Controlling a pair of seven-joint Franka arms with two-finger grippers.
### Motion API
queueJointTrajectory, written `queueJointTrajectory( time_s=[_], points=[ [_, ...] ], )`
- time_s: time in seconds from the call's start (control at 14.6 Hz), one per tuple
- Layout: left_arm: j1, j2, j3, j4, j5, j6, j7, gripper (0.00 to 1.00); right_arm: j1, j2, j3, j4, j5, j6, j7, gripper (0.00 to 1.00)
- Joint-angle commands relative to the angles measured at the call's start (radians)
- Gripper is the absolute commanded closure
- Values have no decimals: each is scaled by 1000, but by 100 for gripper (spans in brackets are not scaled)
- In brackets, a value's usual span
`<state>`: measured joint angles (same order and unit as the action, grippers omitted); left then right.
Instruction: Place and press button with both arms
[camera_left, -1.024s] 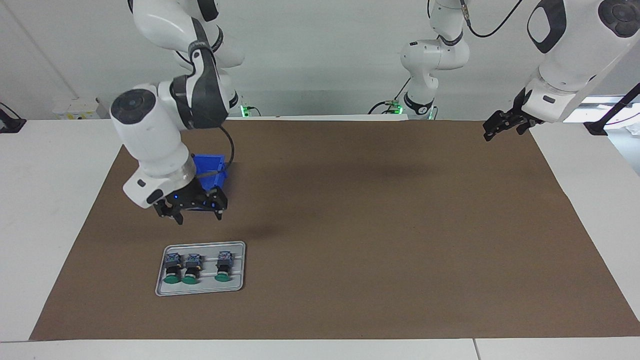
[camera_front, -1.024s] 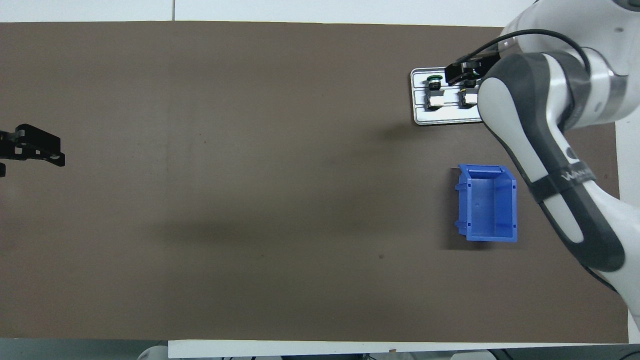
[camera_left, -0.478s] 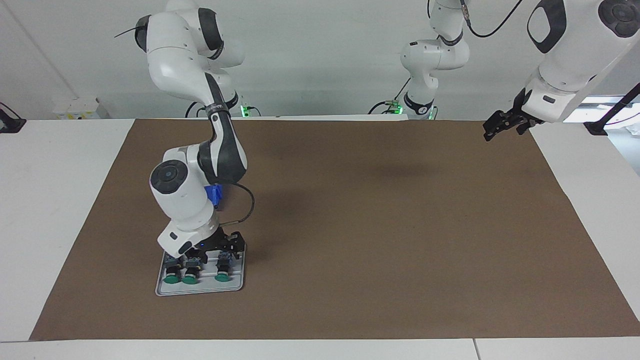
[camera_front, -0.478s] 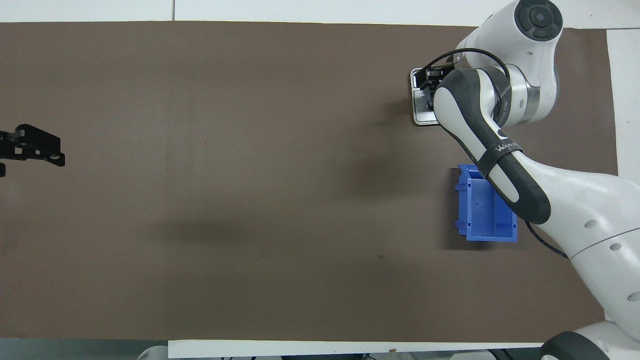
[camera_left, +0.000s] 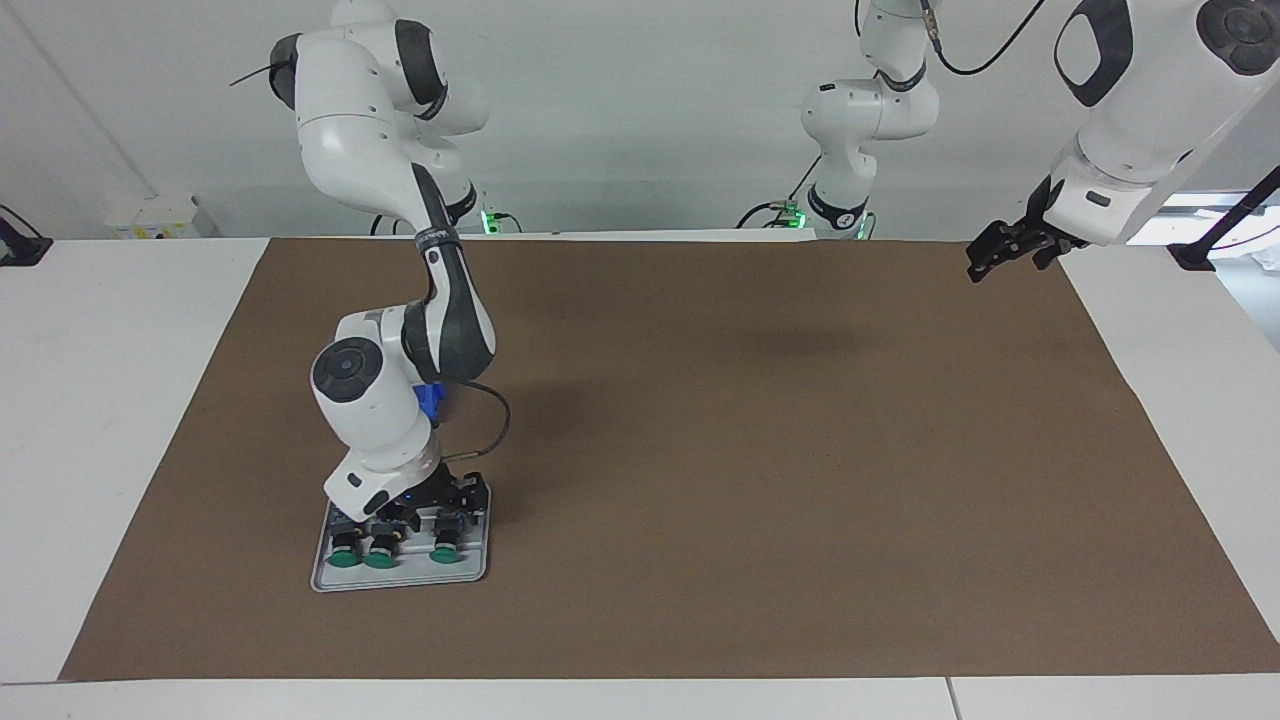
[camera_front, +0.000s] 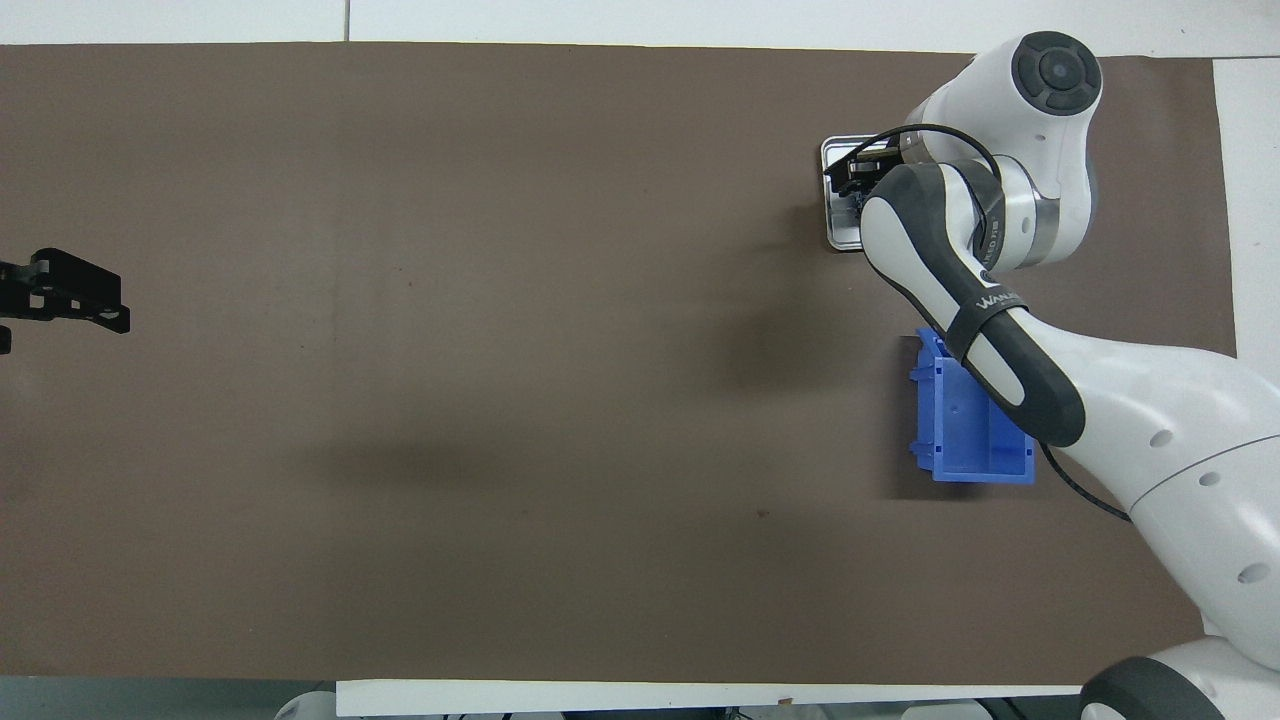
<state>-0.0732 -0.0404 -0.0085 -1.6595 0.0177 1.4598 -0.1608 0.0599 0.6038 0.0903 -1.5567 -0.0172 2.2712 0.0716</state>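
1. Step: pick-up; right hand (camera_left: 452, 517) down on the tray (camera_left: 478, 572), near the table's right-arm end; fingers wide; whether they are closing cannot be told.
2. Button (camera_left: 445, 541): on tray.
3. Left hand (camera_left: 1003, 252): wide, waiting.
4. Next, likely: grip, lift clear.

Three buttons (camera_left: 383, 545) lie side by side on the tray (camera_left: 470, 574), bin (camera_front: 960, 440) nearer the robots.

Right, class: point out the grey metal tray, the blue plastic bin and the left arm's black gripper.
grey metal tray (camera_left: 400, 577), facing view, bare rim farthest from the robots.
blue plastic bin (camera_front: 955, 440), overhead view, inner floor.
left gripper (camera_left: 985, 262), facing view, between fingertips.
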Motion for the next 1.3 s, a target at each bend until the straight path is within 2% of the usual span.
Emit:
queueJointTrajectory(
  time_s=[0.0, 0.07, 0.14, 0.2, 0.34, 0.48, 0.55, 0.68, 0.89, 1.09, 1.23],
  points=[
    [3, -24, 2, -29, -4, 16, 12, 0, -6, -9, 3, -51, 0, 51, 14, 20],
    [1, -24, 2, -29, -4, 16, 12, 0, -6, -9, 3, -51, 0, 50, 14, 23],
    [1, -26, 2, -29, -4, 16, 13, 0, -6, -9, 3, -51, 0, 50, 14, 31],
    [3, -26, 2, -29, -4, 16, 15, 0, -8, -9, 3, -48, 0, 38, 13, 43],
    [3, -26, 2, -31, -4, 17, 21, 0, -8, -13, 0, -33, -3, 5, 13, 75],
    [3, -26, 2, -31, -4, 17, 21, 0, -6, -10, 3, 18, -61, -65, 11, 95],
    [1, -26, 2, -31, -4, 17, 23, 0, -3, -15, 3, 32, -84, -93, 11, 100],
    [1, -26, 2, -29, -4, 19, 20, 0, 5, -48, 5, 38, -79, -159, 11, 100],
    [-7, -24, 2, -28, -4, 17, 14, 0, 27, -177, 15, 18, -72, -316, 26, 100],
    [-7, -24, 2, -28, -4, 16, 14, 0, 84, -266, 29, 1, -52, -467, 210, 100],
    [-8, -24, 2, -28, -4, 14, 20, 0, 161, -291, 35, 1, -24, -528, 439, 100]
  ],
)
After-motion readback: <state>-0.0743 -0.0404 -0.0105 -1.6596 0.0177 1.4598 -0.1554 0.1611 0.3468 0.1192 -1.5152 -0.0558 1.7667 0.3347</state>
